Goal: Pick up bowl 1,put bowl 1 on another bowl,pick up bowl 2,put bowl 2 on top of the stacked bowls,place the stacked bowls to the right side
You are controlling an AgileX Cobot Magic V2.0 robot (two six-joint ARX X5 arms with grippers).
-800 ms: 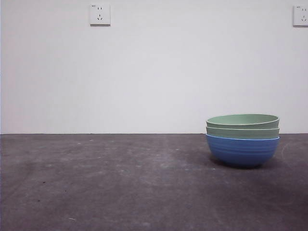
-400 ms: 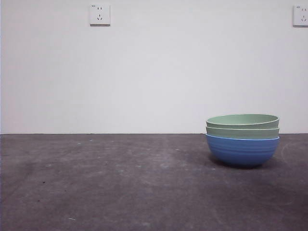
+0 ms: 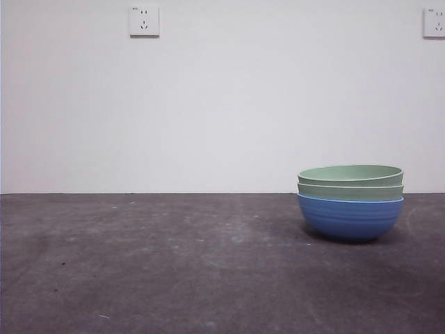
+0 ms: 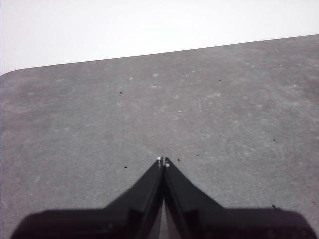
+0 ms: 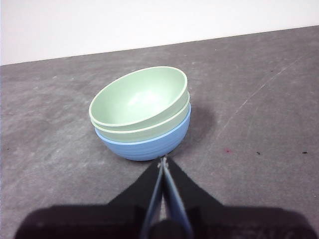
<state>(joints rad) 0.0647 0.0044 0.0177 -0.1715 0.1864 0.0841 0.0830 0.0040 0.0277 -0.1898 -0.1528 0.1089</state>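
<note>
The stacked bowls stand at the right of the table in the front view: the blue ribbed bowl (image 3: 350, 219) at the bottom, with two sage-green bowls (image 3: 350, 182) nested in it. In the right wrist view the blue bowl (image 5: 149, 144) carries the green bowls (image 5: 137, 97), and my right gripper (image 5: 163, 160) is shut with nothing in it, its tips just short of the stack and not touching it. My left gripper (image 4: 163, 161) is shut over bare table, far from the bowls. Neither arm shows in the front view.
The dark grey table top (image 3: 174, 264) runs to a white wall with two sockets (image 3: 144, 21). The table's rounded far corner (image 4: 15, 72) shows in the left wrist view.
</note>
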